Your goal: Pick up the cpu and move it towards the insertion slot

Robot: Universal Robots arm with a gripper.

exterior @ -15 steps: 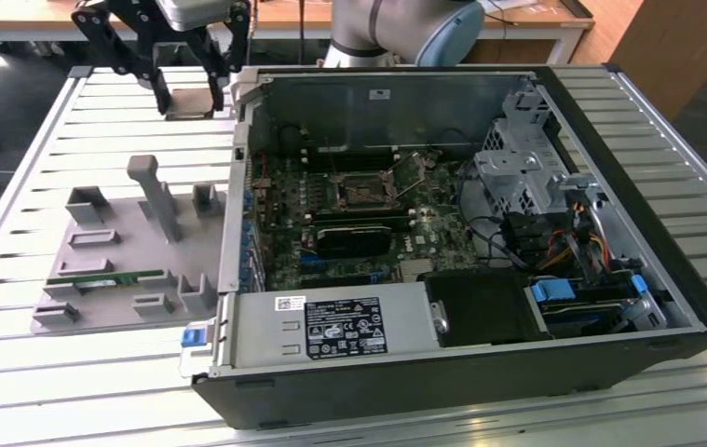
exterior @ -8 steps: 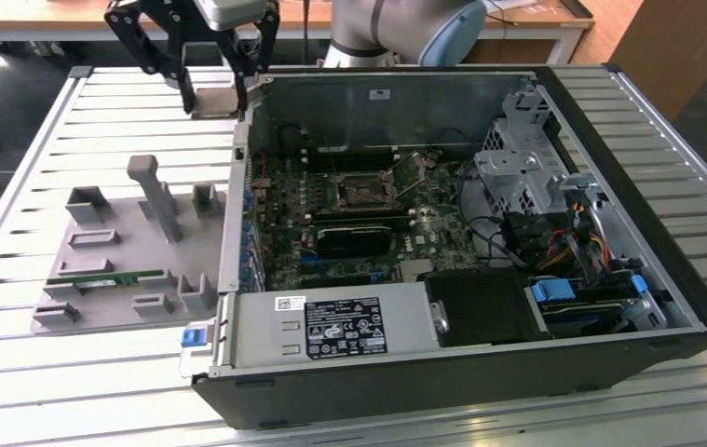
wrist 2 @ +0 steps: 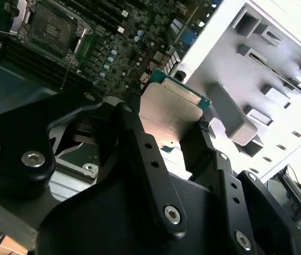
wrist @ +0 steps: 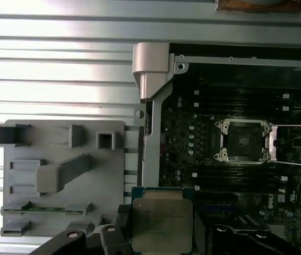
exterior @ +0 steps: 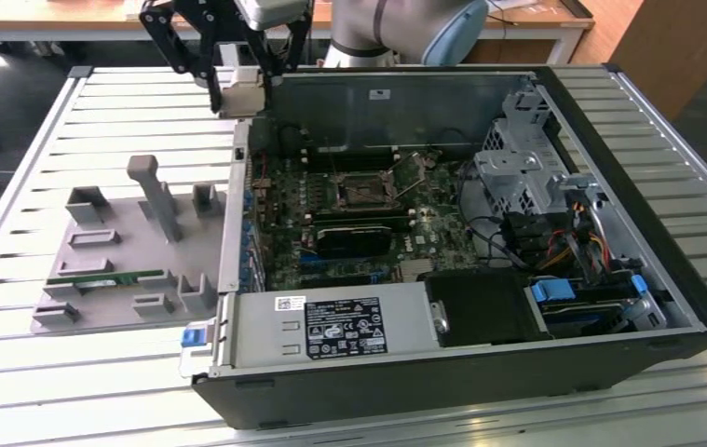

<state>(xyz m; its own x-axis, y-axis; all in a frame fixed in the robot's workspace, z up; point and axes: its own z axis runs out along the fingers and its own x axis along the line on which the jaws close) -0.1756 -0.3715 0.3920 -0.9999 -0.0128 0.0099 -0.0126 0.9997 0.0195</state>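
My gripper point(exterior: 240, 90) is shut on the cpu point(exterior: 240, 86), a flat silvery square with a thin green rim. It hangs high over the far left corner of the open computer case point(exterior: 651, 140), above the case wall. In the second wrist view the black fingers point(wrist 2: 134, 133) clamp two opposite edges of the cpu point(wrist 2: 171, 109). The first wrist view has the cpu point(wrist: 162, 223) beside the case edge. The insertion slot point(exterior: 360, 191) is a black square socket with its silver frame flipped open, in the middle of the motherboard, also seen as the insertion slot point(wrist: 243, 141) point(wrist 2: 54, 29) in both wrist views, well apart from the chip.
A grey holder plate point(exterior: 117, 256) with upright posts lies on the slatted table at the exterior view's left, with a green memory stick point(exterior: 104, 277) in it. Inside the case are a power supply point(exterior: 328, 328), drive cages point(exterior: 527, 177) and cables point(exterior: 564, 247).
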